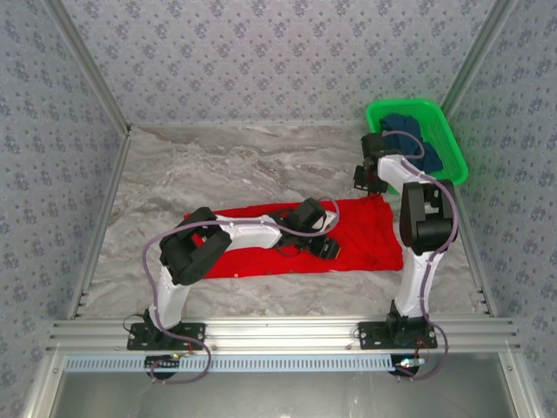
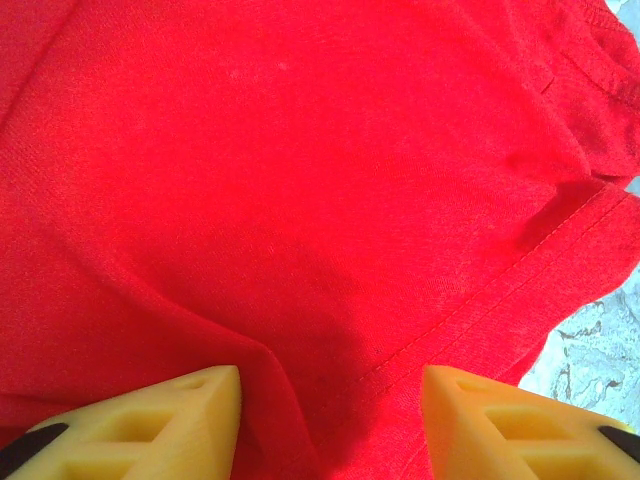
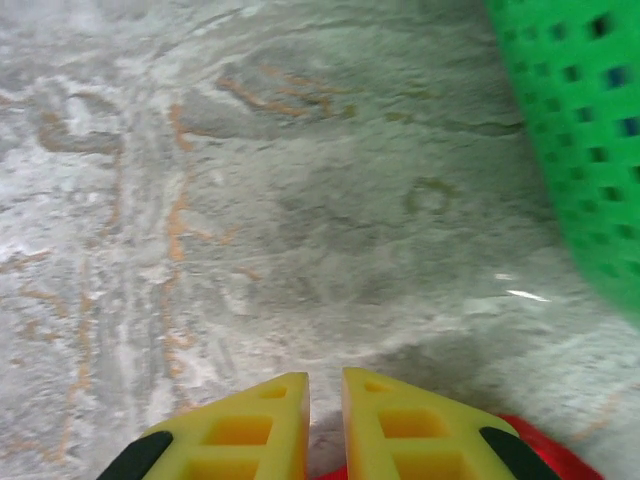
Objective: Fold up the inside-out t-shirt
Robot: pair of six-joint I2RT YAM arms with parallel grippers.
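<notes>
Marble table [image 1: 218, 165]; left gripper [image 2: 330, 385] reaches low, spread on t-shirt [image 1: 370, 235]; right gripper [image 3: 325, 380] nearly closed.

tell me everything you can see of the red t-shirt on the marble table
The bright red cloth t-shirt lies spread roughly flat, lengthwise across the grey marbled table. It is lightly wrinkled, its visible face is plain red, and a stitched seam shows up close. The left gripper stands open over its right half. The right gripper, fingers nearly together, sits at its far right corner; whether it pinches the cloth cannot be told.
</notes>
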